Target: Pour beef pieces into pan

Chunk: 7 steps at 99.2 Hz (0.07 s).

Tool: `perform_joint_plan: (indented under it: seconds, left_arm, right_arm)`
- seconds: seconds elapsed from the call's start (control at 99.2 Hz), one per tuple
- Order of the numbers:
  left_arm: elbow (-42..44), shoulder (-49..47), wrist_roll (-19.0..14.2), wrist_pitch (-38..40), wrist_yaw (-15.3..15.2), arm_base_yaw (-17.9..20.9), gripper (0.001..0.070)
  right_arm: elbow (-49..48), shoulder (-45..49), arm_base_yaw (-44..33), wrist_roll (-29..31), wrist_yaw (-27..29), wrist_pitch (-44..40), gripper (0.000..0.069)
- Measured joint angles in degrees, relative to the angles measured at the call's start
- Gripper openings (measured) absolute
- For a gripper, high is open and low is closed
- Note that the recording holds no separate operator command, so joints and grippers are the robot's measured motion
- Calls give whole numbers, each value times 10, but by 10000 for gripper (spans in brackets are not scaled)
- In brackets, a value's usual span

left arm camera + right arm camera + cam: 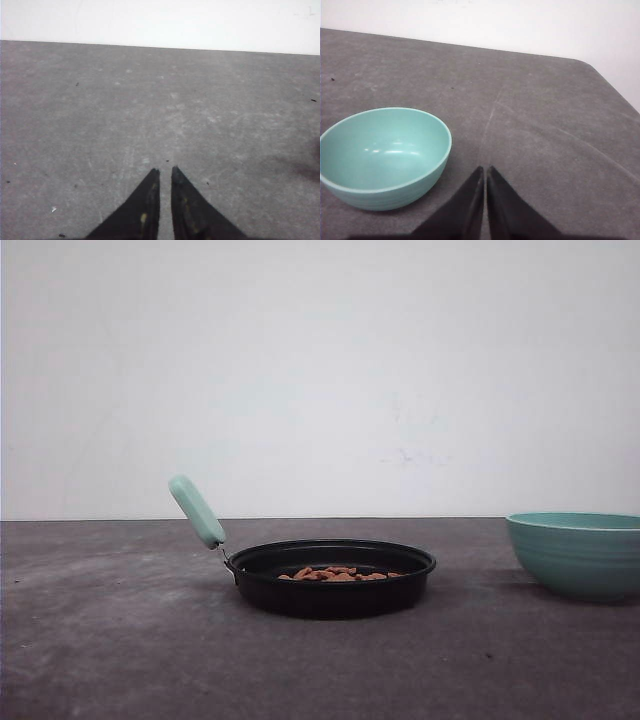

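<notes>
Left gripper point(165, 172) and right gripper point(484, 170): jaws together, holding nothing. Beef pieces point(338, 574) lie in black pan point(331, 578) mid-table; small, loose, probably light. Pan rigid; grasp by mint handle point(197, 511). Teal bowl point(384, 156) empty, right side.

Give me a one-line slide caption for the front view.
Beef pieces lie in the black pan on the grey table; teal bowl stands apart, to its right.
</notes>
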Motion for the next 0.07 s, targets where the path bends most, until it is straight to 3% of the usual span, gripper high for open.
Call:
perform_joint_plan:
  seconds: [0.071]
  left_arm:
    - [0,0,0,0,0,0,15]
  right_arm:
    - [0,0,0,0,0,0,7]
